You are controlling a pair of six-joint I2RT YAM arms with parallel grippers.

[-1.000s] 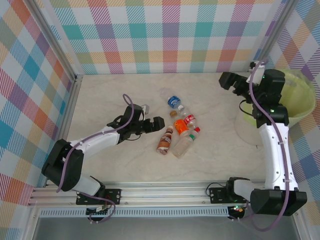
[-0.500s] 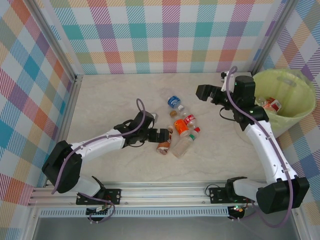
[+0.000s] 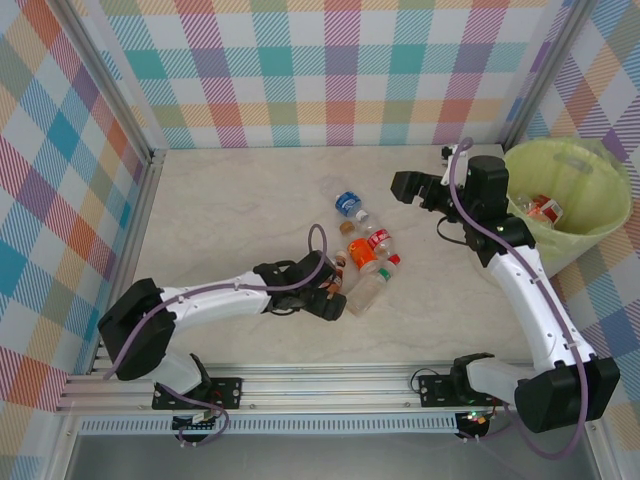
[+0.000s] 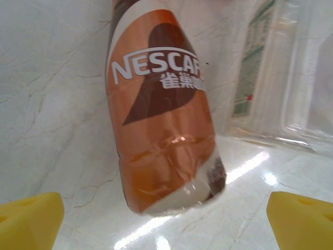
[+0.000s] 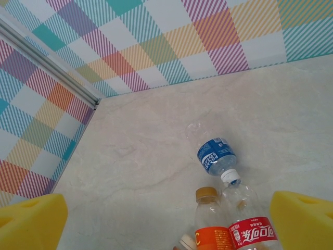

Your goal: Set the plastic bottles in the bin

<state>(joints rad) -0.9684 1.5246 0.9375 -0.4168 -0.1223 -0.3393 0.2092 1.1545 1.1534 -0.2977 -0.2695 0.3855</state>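
Left arm (image 3: 220, 295) lies low over the marble table (image 3: 230, 200), stretched right from its base at the near edge. Left gripper (image 3: 332, 296) sits at the near end of the bottle cluster, jaws spread wide, nothing between them.

Left wrist view: both yellow pads (image 4: 31, 219) sit in the bottom corners, far apart. Nescafé bottle (image 4: 161, 130) lies on its side just beyond them, base toward the camera. It has an orange and brown label, dented. No contact with either pad.

Clear bottle (image 4: 281, 78) lies just beside the Nescafé bottle on its right, also on its side. In the top view its red cap (image 3: 393, 261) points away and to the right.

Next out, mid-table: orange-label bottle (image 3: 358, 250) and red-label bottle (image 3: 378, 240), side by side and touching, both lying flat. The orange one has a tan cap. Farther back, a short gap on, is the blue-label bottle (image 3: 350, 203), base pointing toward the pair.

Right gripper (image 3: 402, 185) hangs above the table, to the right of the blue-label bottle and apart from every bottle. Right wrist view: its fingertips (image 5: 31, 221) stand at the bottom corners, wide apart, empty. The three far bottles lie below it.

The bin (image 3: 575, 240), lime green with a clear liner, stands at the far right by the wall corner, well apart from the cluster. Bottles with red-orange labels (image 3: 545, 208) lie inside; count unclear.

Plaid wall (image 3: 330, 70) closes the back.
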